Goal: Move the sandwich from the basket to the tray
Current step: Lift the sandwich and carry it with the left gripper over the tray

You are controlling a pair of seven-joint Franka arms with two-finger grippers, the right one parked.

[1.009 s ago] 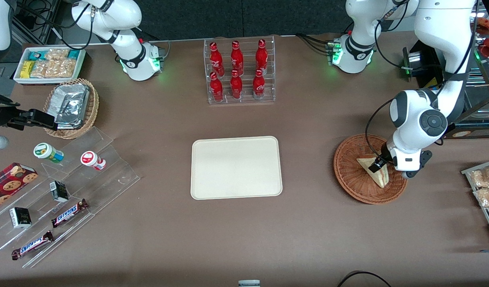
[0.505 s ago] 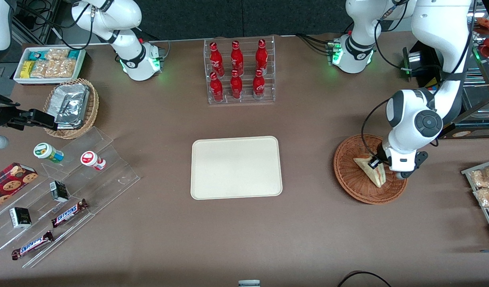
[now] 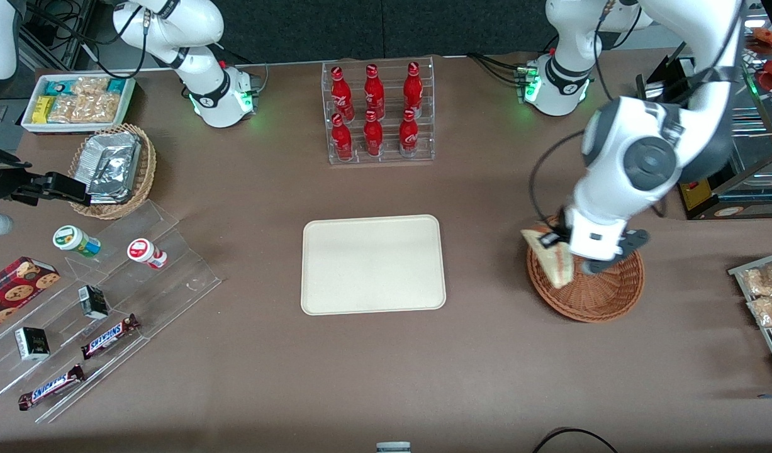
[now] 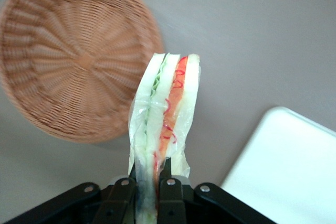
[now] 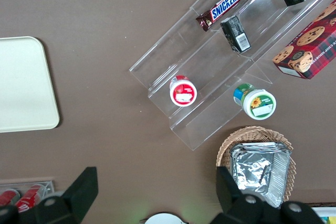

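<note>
Left arm bent down at frame right; gripper clamps the sandwich above the basket rim, clear of the tray; wrist hides part of the basket.

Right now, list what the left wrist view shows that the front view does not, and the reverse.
Only the left wrist view shows the sandwich's red and green filling edge-on, clamped between the gripper's fingers, with the basket lying empty. Only the front view shows the bottle rack and the whole tray. Both show the gripper holding the sandwich above the basket's rim nearest the tray.
</note>
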